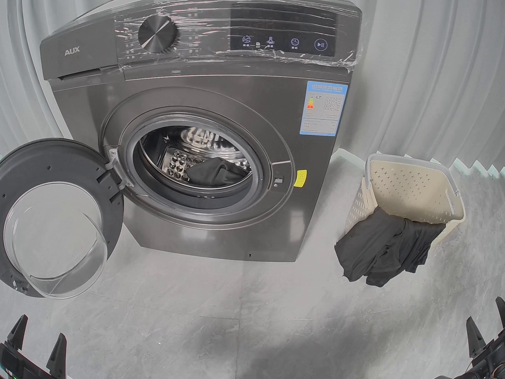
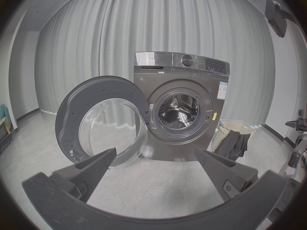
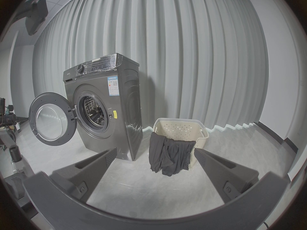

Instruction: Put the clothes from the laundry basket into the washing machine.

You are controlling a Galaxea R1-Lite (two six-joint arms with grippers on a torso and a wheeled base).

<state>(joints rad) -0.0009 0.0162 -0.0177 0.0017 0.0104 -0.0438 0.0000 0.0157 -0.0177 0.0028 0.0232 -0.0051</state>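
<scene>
The grey washing machine (image 1: 200, 80) stands ahead with its round door (image 1: 50, 217) swung wide to the left. A dark garment (image 1: 215, 172) lies inside the drum. To the machine's right, a cream laundry basket (image 1: 415, 185) holds dark clothes (image 1: 386, 246) that spill over its front rim onto the floor. My left gripper (image 1: 37, 340) sits low at the near left, open and holding nothing. My right gripper (image 1: 489, 325) is low at the near right, open, well short of the basket (image 3: 182, 130) and the draped clothes (image 3: 169, 154). The machine (image 2: 180, 106) and door (image 2: 102, 118) lie far ahead of the left gripper (image 2: 155, 155).
Pleated white curtains run behind the machine and basket. Bare grey floor tiles (image 1: 221, 311) stretch between the grippers and the machine. Some equipment on stands (image 2: 297, 138) sits at the room's side.
</scene>
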